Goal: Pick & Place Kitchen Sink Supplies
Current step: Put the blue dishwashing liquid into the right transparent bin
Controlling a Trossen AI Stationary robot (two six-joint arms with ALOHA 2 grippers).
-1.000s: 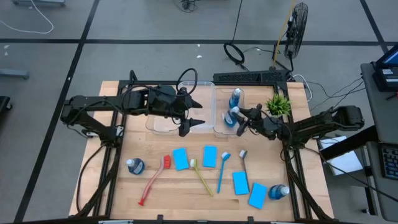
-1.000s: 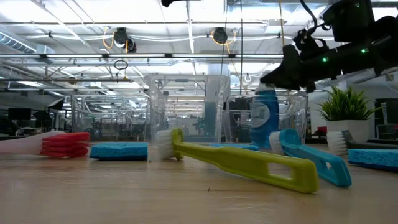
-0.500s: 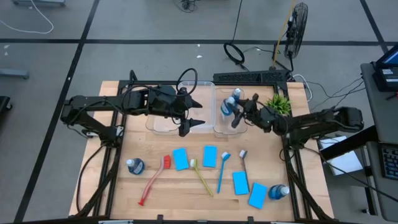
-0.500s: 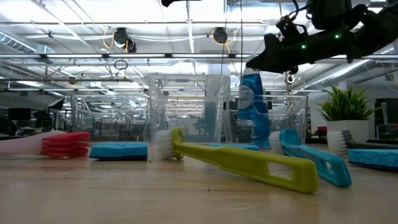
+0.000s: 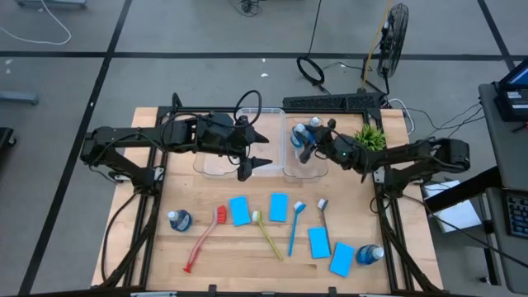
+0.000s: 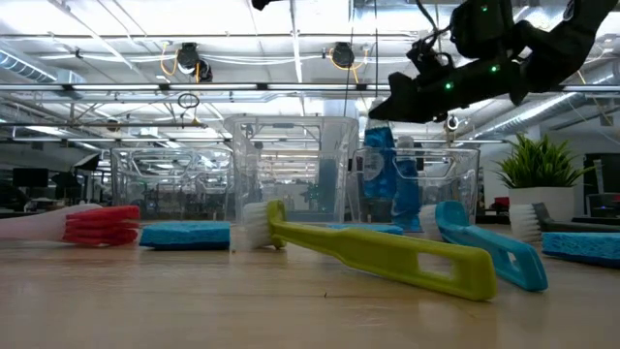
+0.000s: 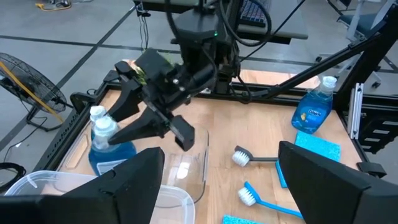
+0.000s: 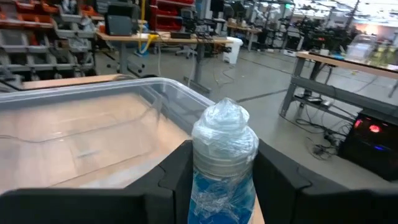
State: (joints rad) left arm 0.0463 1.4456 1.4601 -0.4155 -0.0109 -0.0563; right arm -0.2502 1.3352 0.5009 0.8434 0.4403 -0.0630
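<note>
Low view, near to far: yellow-green brush lower centre, blue sponge left, right gripper upper right w/ fingers clamped on blue bottle over clear bin, left gripper fingers out of view.

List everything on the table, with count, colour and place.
bottles: four, blue; one front left, one front right, two at the right bin, one of these gripped
sponges: four, light blue; front of table
brushes: four, red, yellow-green, blue, grey; among the sponges
bins: three, clear; back centre
plant: one, green; right of the bins
left gripper: open, over the middle bin
right gripper: shut on a bottle, over the right bin
</note>
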